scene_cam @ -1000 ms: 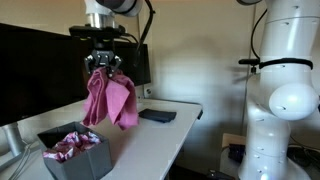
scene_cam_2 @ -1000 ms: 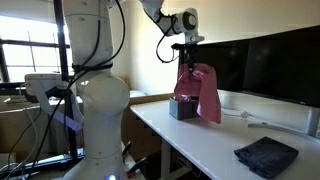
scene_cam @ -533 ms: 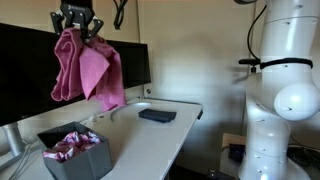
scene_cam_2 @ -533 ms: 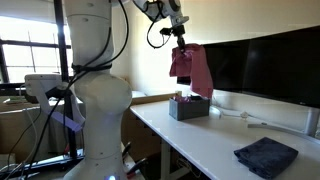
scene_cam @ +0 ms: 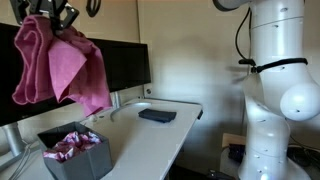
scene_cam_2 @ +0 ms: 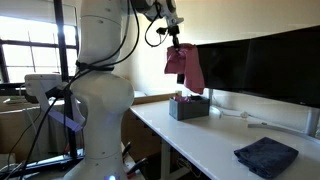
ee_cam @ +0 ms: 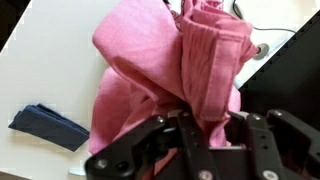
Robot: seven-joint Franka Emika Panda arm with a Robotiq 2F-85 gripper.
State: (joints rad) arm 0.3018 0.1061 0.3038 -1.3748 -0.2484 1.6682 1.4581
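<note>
Pink soft cloth hangs crumpled in the upper left of an exterior view, high above the white table. It is pinched at its top by the black gripper, whose jaws are almost closed on a bunched fold. Lower left, a grey square bin holds more pink cloths, and a folded dark blue cloth lies mid-frame on the table
</note>
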